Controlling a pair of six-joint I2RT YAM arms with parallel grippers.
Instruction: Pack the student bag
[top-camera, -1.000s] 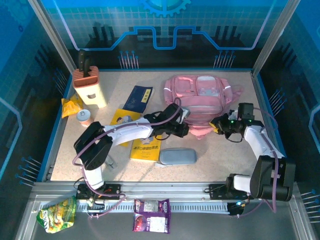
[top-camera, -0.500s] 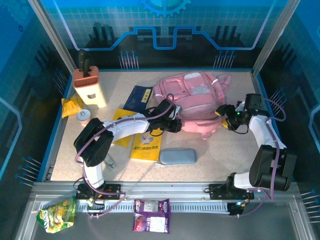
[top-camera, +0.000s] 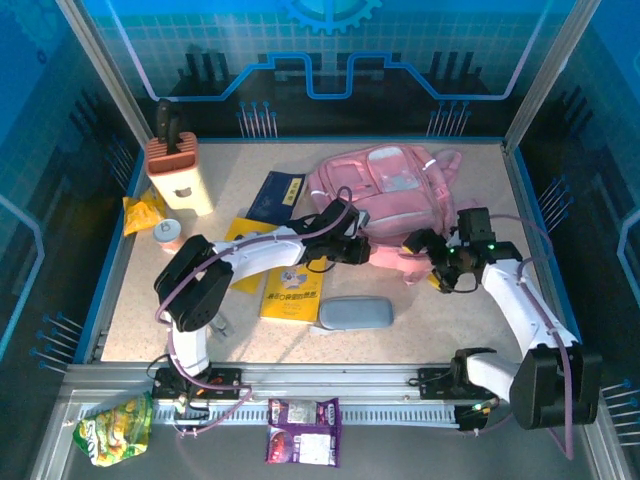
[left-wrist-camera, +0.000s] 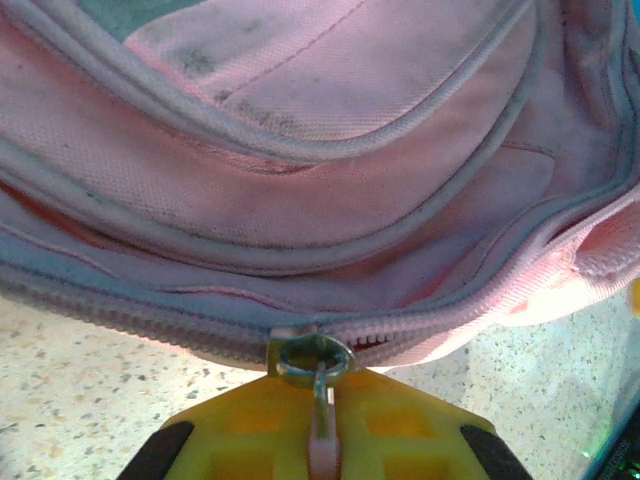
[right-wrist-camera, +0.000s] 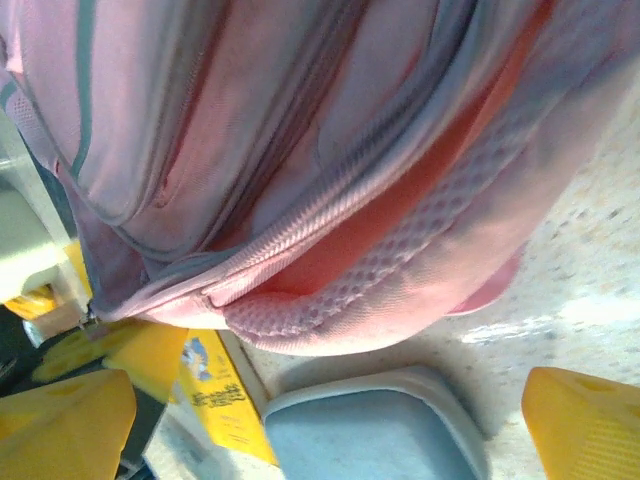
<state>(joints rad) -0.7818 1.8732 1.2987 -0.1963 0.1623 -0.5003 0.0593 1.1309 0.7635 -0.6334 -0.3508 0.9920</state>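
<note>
Worktop scene, task in its opening stage. The student bag (top-camera: 385, 190), a large soft pink fabric backpack with pale grey trim, lies flat on the speckled worktop (top-camera: 250, 330) at the far right of centre. Its zipped near edge faces the arm bases.

The left gripper (left-wrist-camera: 320, 445) has its yellow fingers (left-wrist-camera: 400, 440) closed on the tab of the metal zip pull (left-wrist-camera: 315, 360), which sits directly beyond them. The zip line runs side to side across the left wrist view, so the coming pull probably has to follow that axis.

The right gripper (top-camera: 426, 252) stands fully spread and holds nothing. Its fingers (right-wrist-camera: 60, 420) hover just beside the bag's near right corner, the fabric lying beyond and above them. It appears free to steady the bag.

A grey oblong pencil case (top-camera: 355, 312) lies nearer the bases, apart from the bag.

How far the zip is undone cannot be told. In the overhead view the wrist body hides the left fingertips.
</note>
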